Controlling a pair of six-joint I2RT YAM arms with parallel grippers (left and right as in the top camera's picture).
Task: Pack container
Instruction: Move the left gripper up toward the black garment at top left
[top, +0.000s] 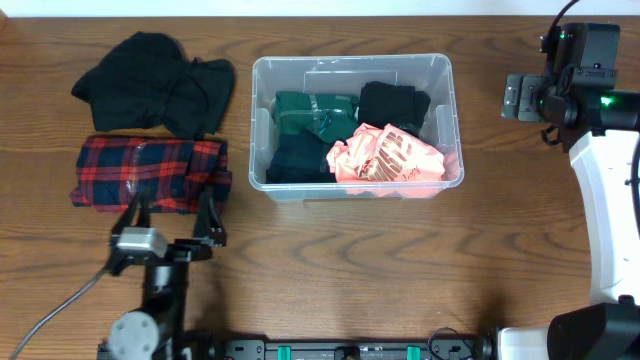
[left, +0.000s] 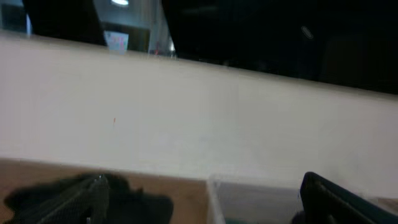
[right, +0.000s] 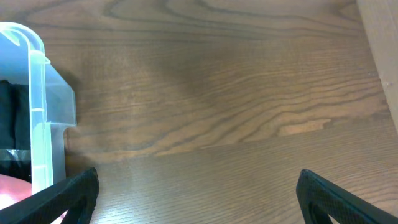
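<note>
The clear plastic container (top: 352, 62) stands at the table's middle back. It holds dark green garments (top: 305, 125), a black garment (top: 392, 103) and a pink garment with lettering (top: 385, 155). A red plaid shirt (top: 150, 165) lies folded to its left, with a black garment (top: 155, 85) behind it. My left gripper (top: 171, 214) is open and empty, its fingers over the plaid shirt's near edge. In the left wrist view (left: 202, 193) the container's rim (left: 214, 199) shows blurred ahead. My right gripper (top: 521, 97) is open and empty, right of the container, over bare table (right: 199, 186).
The container's corner (right: 37, 118) shows at the left of the right wrist view. A pale wall (left: 199, 118) fills most of the left wrist view. The wooden table (top: 350, 260) spreads in front of the container.
</note>
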